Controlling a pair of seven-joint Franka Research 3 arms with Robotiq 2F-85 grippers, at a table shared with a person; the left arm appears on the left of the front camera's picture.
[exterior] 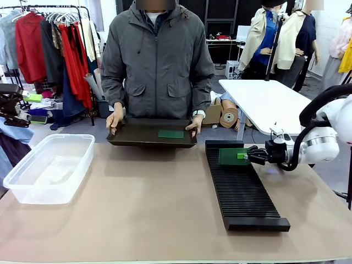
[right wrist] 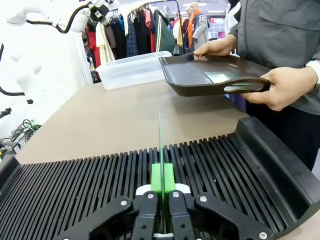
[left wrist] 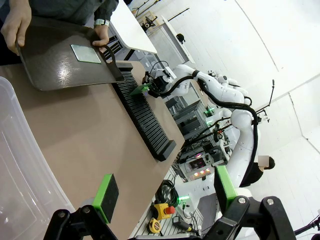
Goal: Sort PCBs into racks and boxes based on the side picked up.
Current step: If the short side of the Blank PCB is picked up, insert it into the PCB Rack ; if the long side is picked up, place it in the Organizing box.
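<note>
One rack (exterior: 243, 193), one box (exterior: 38, 191), two PCBs (exterior: 233, 157)

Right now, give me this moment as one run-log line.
right gripper: shut on PCB, upright at rack far end | left gripper: open, empty | person: holds tray with second PCB

The glossy white, rounded right arm (exterior: 322, 144) carries a looped black cable (exterior: 309, 111) above its black two-finger right gripper (right wrist: 161, 186), which has green pads and silver screws. The person wears a grey zipped jacket (exterior: 157, 60) with flap pockets.
</note>
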